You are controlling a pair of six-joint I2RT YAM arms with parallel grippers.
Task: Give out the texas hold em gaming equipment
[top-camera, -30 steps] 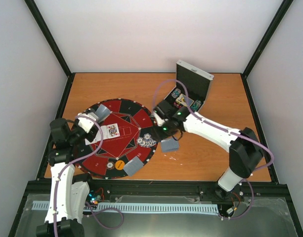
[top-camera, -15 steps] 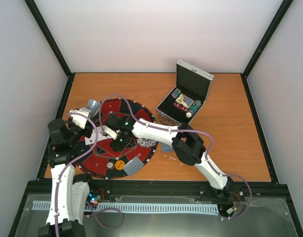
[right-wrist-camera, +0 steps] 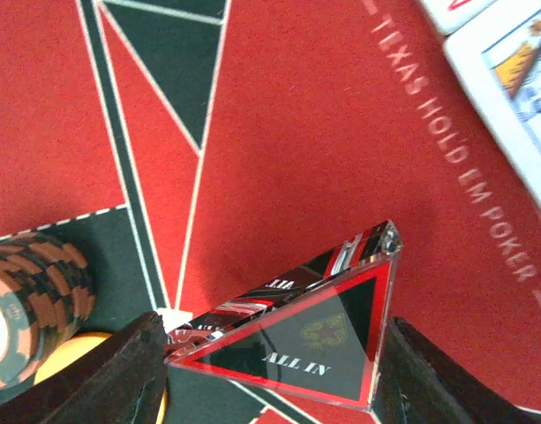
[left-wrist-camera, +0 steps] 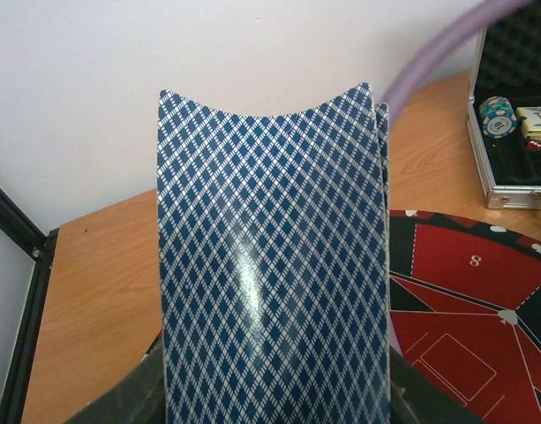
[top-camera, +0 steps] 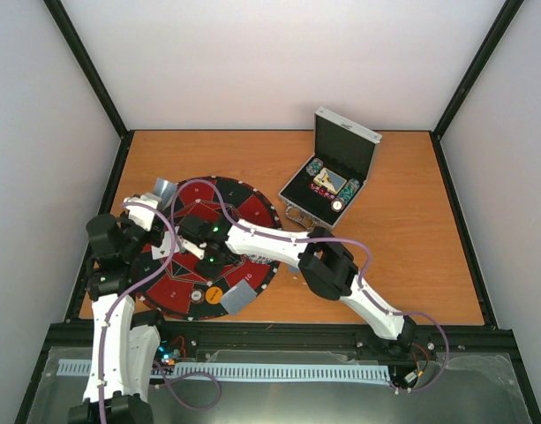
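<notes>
My left gripper (left-wrist-camera: pixel 274 393) is shut on a bowed stack of blue-diamond-backed playing cards (left-wrist-camera: pixel 270 265), which fills the left wrist view. In the top view those cards (top-camera: pixel 164 189) stick up from the left gripper (top-camera: pixel 153 210) at the mat's far-left rim. My right gripper (right-wrist-camera: pixel 270 375) is shut on the black-red "ALL IN" triangle marker (right-wrist-camera: pixel 314 340), one finger at its left corner and one at its right edge. It is held just above the red centre of the mat (right-wrist-camera: pixel 296 132). In the top view the right gripper (top-camera: pixel 202 254) is over the mat's middle.
An orange-black chip stack (right-wrist-camera: pixel 27 300) and a yellow disc (right-wrist-camera: pixel 71 358) lie left of the marker, with face-up cards (right-wrist-camera: pixel 517 79) at the far right. The open silver case (top-camera: pixel 341 163) with chips (left-wrist-camera: pixel 498 115) stands at the back. A card pile (top-camera: pixel 237 298) lies on the mat's near rim.
The right arm has swung left from beside the case to the middle of the mat. The left gripper has shifted its cards slightly back and left.
</notes>
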